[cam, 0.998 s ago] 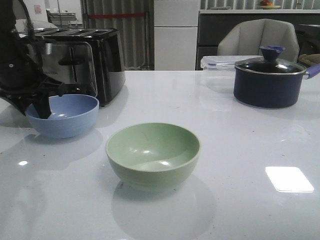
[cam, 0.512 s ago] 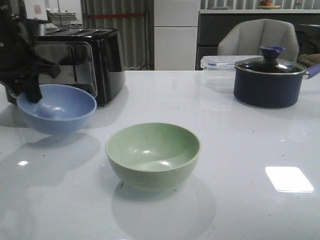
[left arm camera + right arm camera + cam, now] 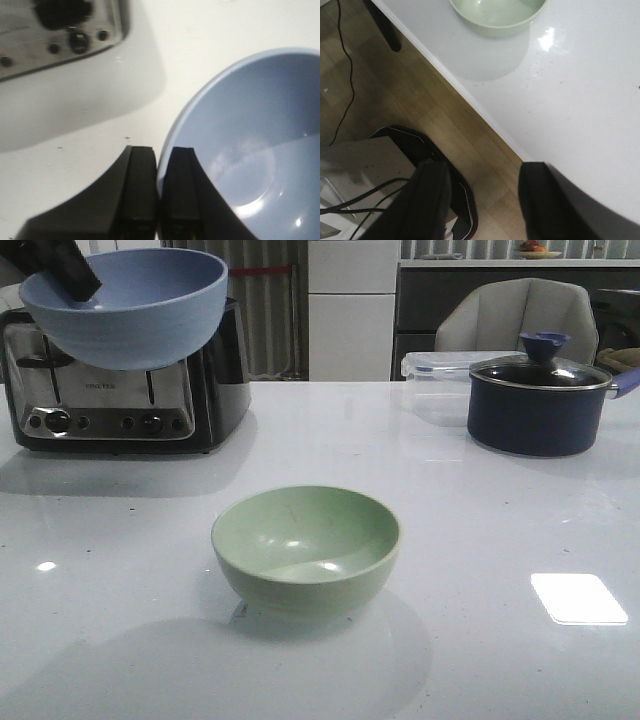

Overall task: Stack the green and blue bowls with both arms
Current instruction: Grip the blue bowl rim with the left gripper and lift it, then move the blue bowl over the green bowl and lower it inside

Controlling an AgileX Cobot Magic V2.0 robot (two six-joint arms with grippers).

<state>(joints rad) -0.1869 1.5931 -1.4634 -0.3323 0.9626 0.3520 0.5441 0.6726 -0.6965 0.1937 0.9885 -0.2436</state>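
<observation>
gripping matte blue bowl (image 3: 125,308) rim, round green bowl (image 3: 306,550) on glossy table (image 3: 480,540)

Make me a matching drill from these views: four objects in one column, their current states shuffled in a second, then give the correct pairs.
Objects
1. periwinkle blue round bowl
2. pale sage green round bowl
3. dark navy lidded pot
4. black-and-chrome toaster

States
A. resting on the white table, far right side
B. held in the air, rim pinched by the left gripper
C. empty, on the table near the middle
D. standing on the table at the far left

Pairs: 1-B, 2-C, 3-A, 4-D
</observation>
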